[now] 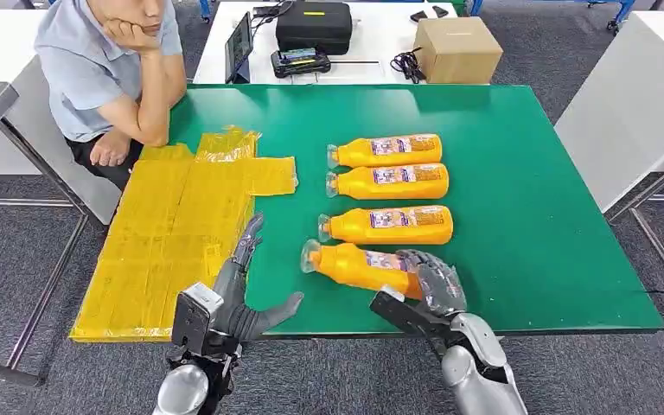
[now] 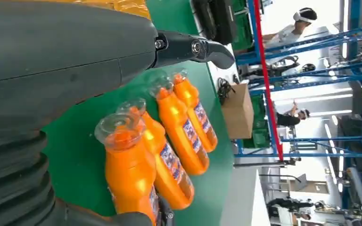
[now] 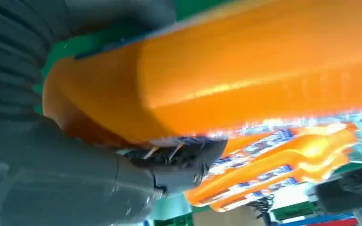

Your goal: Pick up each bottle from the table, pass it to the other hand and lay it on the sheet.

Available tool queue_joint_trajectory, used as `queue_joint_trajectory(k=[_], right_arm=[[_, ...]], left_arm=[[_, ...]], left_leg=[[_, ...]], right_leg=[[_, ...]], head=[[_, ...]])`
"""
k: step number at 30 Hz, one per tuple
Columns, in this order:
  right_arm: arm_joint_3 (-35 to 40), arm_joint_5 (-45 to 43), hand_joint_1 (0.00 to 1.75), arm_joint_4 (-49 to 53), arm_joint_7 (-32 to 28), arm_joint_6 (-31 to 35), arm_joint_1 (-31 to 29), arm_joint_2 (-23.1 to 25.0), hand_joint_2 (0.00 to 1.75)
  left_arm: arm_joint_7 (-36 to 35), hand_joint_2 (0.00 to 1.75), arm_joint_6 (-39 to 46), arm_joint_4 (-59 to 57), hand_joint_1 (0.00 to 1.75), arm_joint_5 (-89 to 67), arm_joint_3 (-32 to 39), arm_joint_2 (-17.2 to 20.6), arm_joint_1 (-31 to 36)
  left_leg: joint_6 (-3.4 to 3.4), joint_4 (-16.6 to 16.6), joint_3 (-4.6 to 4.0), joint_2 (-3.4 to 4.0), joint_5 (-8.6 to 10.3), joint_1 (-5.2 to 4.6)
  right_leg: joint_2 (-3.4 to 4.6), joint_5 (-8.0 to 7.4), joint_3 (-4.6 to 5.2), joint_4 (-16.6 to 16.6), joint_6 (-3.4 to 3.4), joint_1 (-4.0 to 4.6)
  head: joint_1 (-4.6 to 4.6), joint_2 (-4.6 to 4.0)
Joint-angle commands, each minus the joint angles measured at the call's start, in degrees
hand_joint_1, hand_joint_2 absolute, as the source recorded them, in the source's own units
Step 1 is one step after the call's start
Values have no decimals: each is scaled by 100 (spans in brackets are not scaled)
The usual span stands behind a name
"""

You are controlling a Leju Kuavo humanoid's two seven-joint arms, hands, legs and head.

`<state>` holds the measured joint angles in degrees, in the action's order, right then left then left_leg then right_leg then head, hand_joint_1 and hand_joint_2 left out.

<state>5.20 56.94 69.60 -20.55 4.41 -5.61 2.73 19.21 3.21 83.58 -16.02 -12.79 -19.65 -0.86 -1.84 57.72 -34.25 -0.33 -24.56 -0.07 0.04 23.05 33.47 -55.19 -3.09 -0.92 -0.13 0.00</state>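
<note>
Several orange bottles with clear caps lie side by side on the green table (image 1: 527, 216), caps pointing left. My right hand (image 1: 432, 290) grips the base end of the nearest bottle (image 1: 354, 264), its fingers wrapped over the label. The right wrist view has that bottle (image 3: 245, 66) close up, with the thumb (image 3: 179, 162) under it. The other three bottles (image 1: 389, 225) (image 1: 389, 181) (image 1: 386, 150) lie further back. My left hand (image 1: 242, 294) hovers open at the table's near edge, between the yellow sheet (image 1: 173, 233) and the held bottle. In the left wrist view the bottles (image 2: 127, 174) lie beyond its thumb (image 2: 195, 48).
A person (image 1: 108, 69) sits at the table's far left corner, an elbow on the table near the sheet. Behind stands a white table with a cardboard box (image 1: 456, 49), a black case (image 1: 314, 26) and a tablet (image 1: 239, 47). A white panel (image 1: 631, 112) stands to the right.
</note>
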Motion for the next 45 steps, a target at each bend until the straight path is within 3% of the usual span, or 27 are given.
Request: queue_joint_trajectory(k=[1, 2, 8, 15, 24, 29, 45], right_arm=[[150, -77, 175, 273, 25, -60, 161, 20, 175], [145, -289, 175, 379, -249, 94, 149, 102, 175], [330, -729, 175, 1222, -262, -59, 120, 358, 175], [409, -1039, 175, 974, -495, 66, -189, 449, 175], [550, -196, 175, 2012, -531, 1092, 36, 721, 175], [702, -439, 175, 1462, -641, 862, -149, 783, 175], [1130, -698, 175, 635, -845, 747, -277, 1009, 175]], left_arm=[[-35, 175, 5, -480, 0, 37, -21, -35, 229], [-206, 175, 52, -516, 0, 242, -22, -35, 230], [-600, 175, 121, -1215, 0, 1075, 19, -35, 352], [-547, 175, -470, -1962, 0, 2413, 17, -35, 427], [-436, 175, -566, -1695, 0, 3023, 189, -35, 258], [-37, 175, -1233, -1731, 0, 3518, -151, -35, 362], [131, 175, -1490, -1662, 0, 3939, -140, -35, 524]], left_leg=[[7, 0, 3, -8, -4, 2], [9, 0, 4, -5, -8, 2], [11, 0, -20, 7, -6, -4], [7, -6, -21, 9, -5, -3], [8, -1, -40, 3, -5, -3], [9, -3, -31, -3, -6, 1], [11, 0, -26, -3, -9, 4]], right_leg=[[-8, 7, -7, 1, 10, 2], [-6, 9, -9, 0, 12, 3], [7, 7, 19, -7, 12, -4], [10, 4, 21, 0, 8, -4], [6, 6, 37, -6, 7, -4], [0, 9, 26, 0, 6, 0], [2, 12, 22, -4, 9, 3]], head=[[-2, 0], [0, 0], [0, 0], [0, 0], [2, 0], [0, 0], [0, 0]])
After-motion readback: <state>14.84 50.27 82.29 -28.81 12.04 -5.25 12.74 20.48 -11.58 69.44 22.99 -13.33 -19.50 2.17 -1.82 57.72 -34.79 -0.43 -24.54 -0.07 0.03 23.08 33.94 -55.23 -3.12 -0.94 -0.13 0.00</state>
